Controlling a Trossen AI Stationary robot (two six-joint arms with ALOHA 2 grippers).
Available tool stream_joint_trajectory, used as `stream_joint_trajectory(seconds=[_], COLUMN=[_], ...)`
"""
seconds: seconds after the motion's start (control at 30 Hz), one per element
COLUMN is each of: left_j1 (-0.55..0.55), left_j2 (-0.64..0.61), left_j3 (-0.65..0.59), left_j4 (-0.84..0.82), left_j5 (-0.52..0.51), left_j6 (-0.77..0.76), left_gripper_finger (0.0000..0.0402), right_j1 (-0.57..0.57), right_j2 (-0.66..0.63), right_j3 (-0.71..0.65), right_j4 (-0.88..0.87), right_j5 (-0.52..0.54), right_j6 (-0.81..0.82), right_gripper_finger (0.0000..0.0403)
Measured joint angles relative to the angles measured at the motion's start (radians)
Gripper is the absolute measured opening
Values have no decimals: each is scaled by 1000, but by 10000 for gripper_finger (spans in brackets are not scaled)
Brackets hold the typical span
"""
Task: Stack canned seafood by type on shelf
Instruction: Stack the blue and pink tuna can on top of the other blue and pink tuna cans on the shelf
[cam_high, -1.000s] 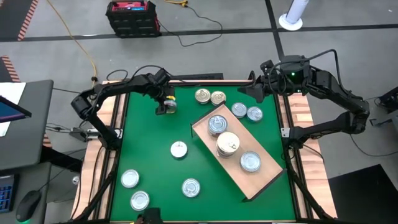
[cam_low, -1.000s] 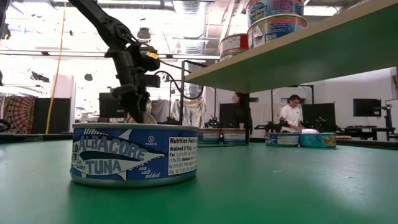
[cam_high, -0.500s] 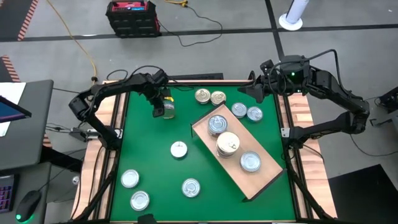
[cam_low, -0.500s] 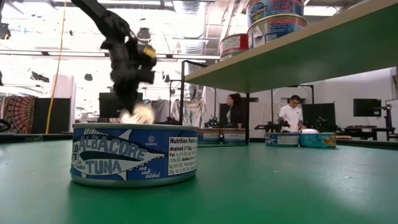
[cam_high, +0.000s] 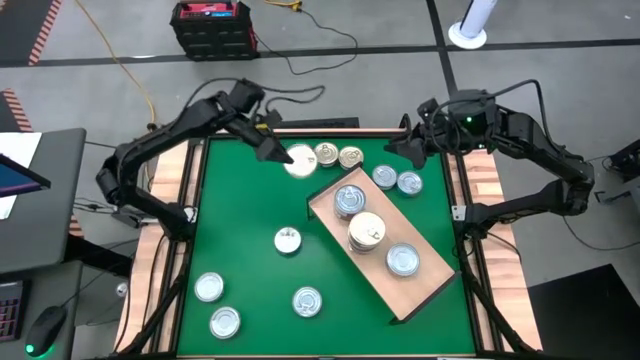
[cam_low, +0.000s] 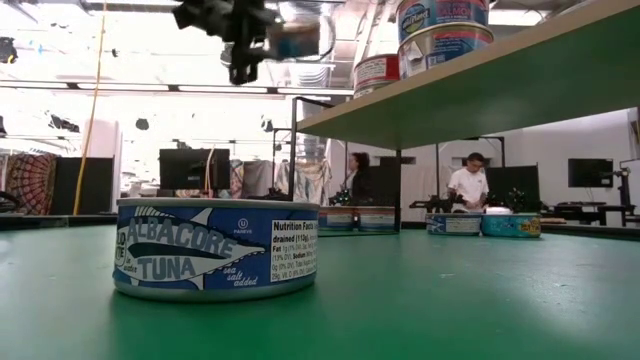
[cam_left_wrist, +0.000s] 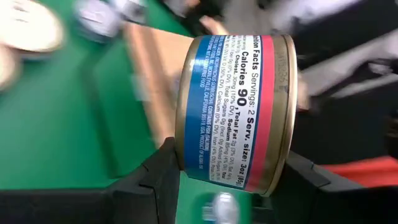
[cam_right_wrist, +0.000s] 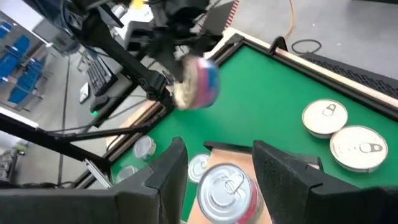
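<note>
Lifted off the tabletop (cam_high: 240, 215) since a second ago, left gripper (cam_high: 283, 155) pinching a blue-and-red tin (cam_left_wrist: 233, 112) mid-carry toward the shelf (cam_high: 430, 285), next needing a matching stack; right gripper (cam_right_wrist: 214, 162) waiting beyond, spread.

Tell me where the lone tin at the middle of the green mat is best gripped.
Pinch it across its curved side wall, coming straight down from above. The tin lies flat, lid up, too low to take sideways, and bare mat surrounds it.
</note>
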Motion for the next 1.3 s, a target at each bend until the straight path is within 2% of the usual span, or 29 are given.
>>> stream_joint_trajectory(seconds=[0.17,0.3,0.43,0.57,0.87,1.17,1.3], left_j1=[-167,-266,-325,-376,-470,-536,-567], left_j2=[1,8,33,69,115,123,146], left_j3=[0,1,3,2,0,1,2], left_j4=[202,391,556,627,628,684,718], left_j5=[92,112,56,-58,-243,-357,-394], left_j6=[-221,-406,-620,-769,-892,-950,-999], left_gripper_finger=[181,181,181,181,181,182,182], right_j1=[0,0,0,0,0,-69,-101], right_j2=[0,0,0,0,0,-5,-5], right_j3=[0,0,0,0,0,0,0], right_j4=[-36,-38,-36,-36,-37,-37,-25], right_j5=[-13,-22,-22,-22,-22,-24,-65], right_j6=[-5,-16,-32,-36,-60,-81,-91], right_gripper_finger=[204,204,204,204,204,204,204])
